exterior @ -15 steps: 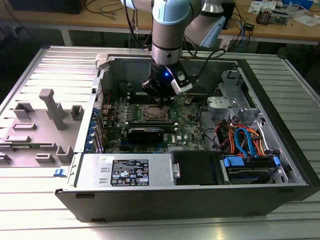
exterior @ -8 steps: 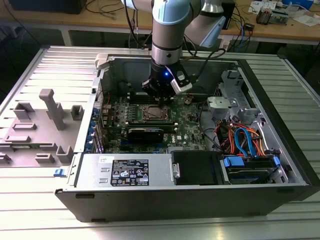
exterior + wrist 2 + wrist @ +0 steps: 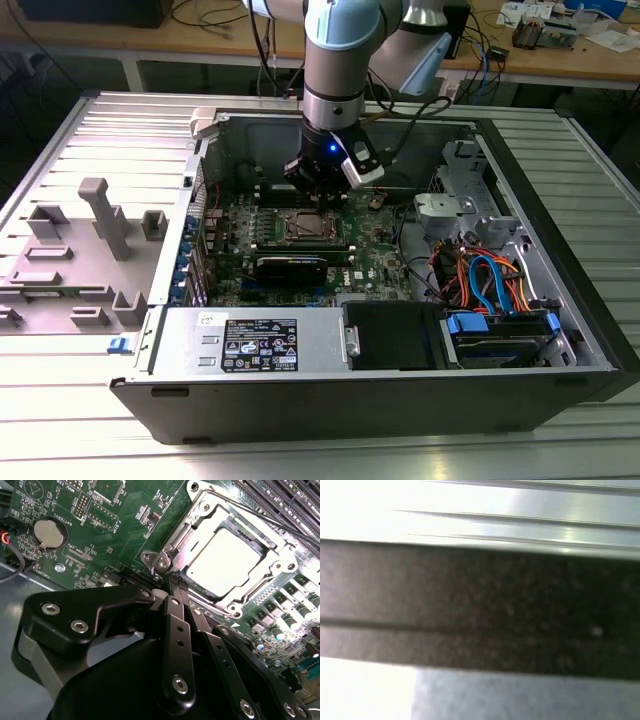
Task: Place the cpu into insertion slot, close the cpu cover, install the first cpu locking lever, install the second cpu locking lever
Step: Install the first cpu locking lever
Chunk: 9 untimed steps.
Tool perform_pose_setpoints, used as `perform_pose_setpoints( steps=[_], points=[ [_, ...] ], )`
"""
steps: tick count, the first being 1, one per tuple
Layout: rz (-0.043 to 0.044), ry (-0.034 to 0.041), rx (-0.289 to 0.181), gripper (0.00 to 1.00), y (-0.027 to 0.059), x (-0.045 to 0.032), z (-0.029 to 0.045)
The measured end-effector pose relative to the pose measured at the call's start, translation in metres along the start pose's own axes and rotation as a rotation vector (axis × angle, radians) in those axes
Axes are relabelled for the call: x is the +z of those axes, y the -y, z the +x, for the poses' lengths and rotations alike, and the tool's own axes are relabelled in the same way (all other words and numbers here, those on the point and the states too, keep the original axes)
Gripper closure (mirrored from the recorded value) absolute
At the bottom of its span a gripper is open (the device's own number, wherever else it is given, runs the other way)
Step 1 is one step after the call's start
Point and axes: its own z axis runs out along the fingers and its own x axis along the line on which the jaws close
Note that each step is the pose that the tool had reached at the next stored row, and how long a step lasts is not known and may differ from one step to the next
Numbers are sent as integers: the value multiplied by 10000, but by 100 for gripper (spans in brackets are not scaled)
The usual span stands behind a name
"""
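We are seeing a silver-grey arm (image 3: 335, 60) with a pale blue joint cap, black cables trailing alongside, a blue light glowing at its wrist, and a black gripper (image 3: 172, 587) studded with silver screws.

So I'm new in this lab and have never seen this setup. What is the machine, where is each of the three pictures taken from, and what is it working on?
It is a robot arm reaching down into an open computer case that lies on its side on a ribbed metal table. The exterior view comes from a camera off the arm. The two wrist views ride on the arm. In the second wrist view the gripper tapers to a tip at the corner of the insertion slot on the green motherboard. The cpu sits in the slot, framed by the silvery cpu cover. A round coin battery sits nearby. The first wrist view shows a blurred dark band against pale ribbed metal.
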Motion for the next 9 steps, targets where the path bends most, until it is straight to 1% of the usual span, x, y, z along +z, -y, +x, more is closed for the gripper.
perform_pose_setpoints(
  steps=[5,9],
  points=[
    [-58,2,1,89,-1,-34,1],
    [-64,2,-2,89,5,-27,0]
  ],
)
